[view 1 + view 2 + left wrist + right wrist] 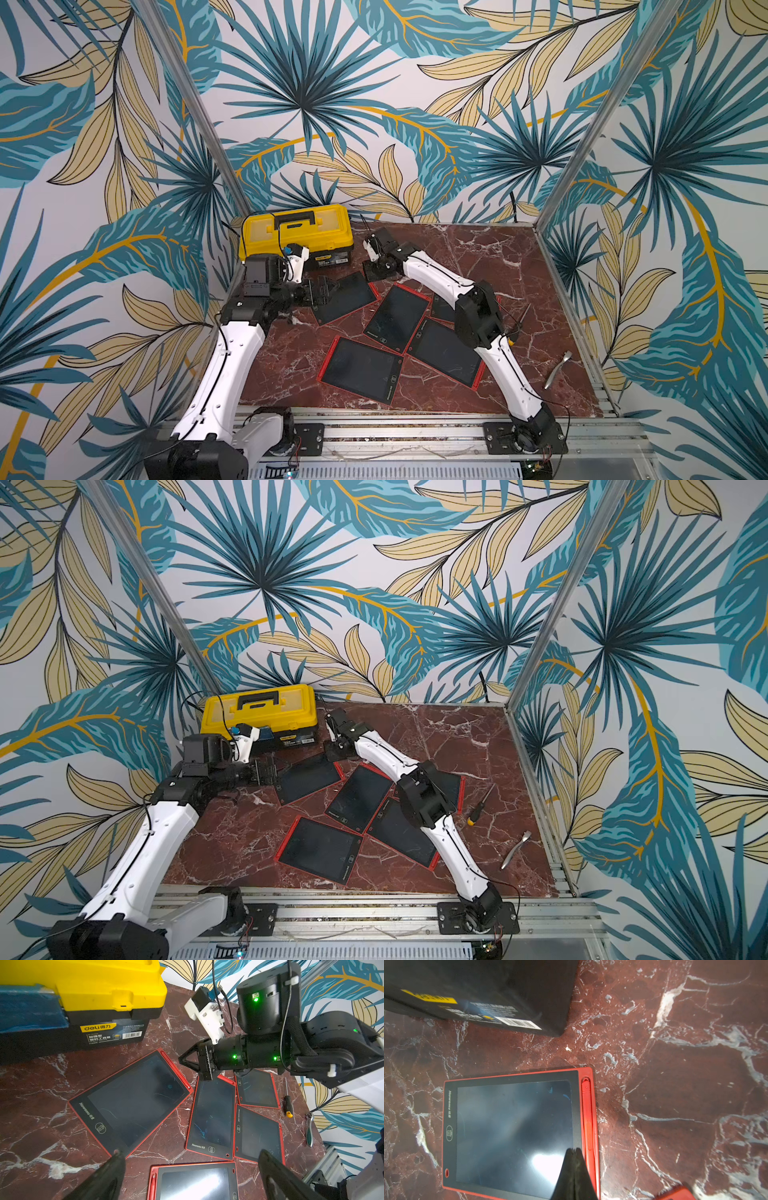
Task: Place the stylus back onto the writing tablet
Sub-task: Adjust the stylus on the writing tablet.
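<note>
Several red-framed writing tablets lie on the marble table. The back left tablet has a red stylus lying in the slot along its edge, and the stylus shows there in the left wrist view too. My right gripper is shut with nothing between its fingers, and its tip is over the tablet's screen corner beside the stylus. My left gripper hangs open at that tablet's left end, holding nothing.
A yellow and black toolbox stands at the back left, close behind the tablet. A screwdriver and a metal ratchet lie at the right. The nearest tablet holds its own stylus.
</note>
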Robot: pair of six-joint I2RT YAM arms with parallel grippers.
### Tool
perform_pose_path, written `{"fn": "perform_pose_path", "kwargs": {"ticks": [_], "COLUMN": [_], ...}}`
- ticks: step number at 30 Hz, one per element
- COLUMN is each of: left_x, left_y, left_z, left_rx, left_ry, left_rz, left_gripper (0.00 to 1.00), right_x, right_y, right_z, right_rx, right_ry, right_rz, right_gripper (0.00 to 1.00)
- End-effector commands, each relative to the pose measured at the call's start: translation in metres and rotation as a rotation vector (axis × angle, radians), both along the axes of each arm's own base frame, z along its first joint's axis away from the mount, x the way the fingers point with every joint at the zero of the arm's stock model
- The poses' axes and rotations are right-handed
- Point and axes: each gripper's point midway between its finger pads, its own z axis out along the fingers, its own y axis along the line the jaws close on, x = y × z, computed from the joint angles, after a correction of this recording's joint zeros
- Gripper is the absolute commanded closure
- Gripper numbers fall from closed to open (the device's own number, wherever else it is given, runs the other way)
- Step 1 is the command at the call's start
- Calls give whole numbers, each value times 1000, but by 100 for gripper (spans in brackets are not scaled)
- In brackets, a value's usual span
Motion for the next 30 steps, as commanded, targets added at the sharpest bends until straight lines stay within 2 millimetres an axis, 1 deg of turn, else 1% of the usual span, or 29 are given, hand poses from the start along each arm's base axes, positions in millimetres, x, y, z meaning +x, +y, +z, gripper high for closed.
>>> {"fn": "perform_pose_path", "kwargs": {"ticks": [1,12,22,27,30], "left_x": [-6,-8,-8,-8,-8], "left_y": [-1,-4,-4,-4,-4], "left_z": [-6,-5,-4,-5,-5], "left_rx": [-5,-15,-16,-16,-17], "left_ry": [13,9,9,11,11], "left_rz": [-15,-32,-31,-31,-32], "left_gripper": [0,0,0,0,0], "right_x": [-3,-5,-6,-6,-4], "right_y": [-2,1,-4,-8,-7], "right_z": [-31,-49,-63,-65,-60], "right_rx": [-30,-40,-76,-97,-86], "right_ry": [50,82,100,99,89], "right_rz": [-5,7,-3,-9,-7], "right_gripper": [100,100,100,100,100]}}
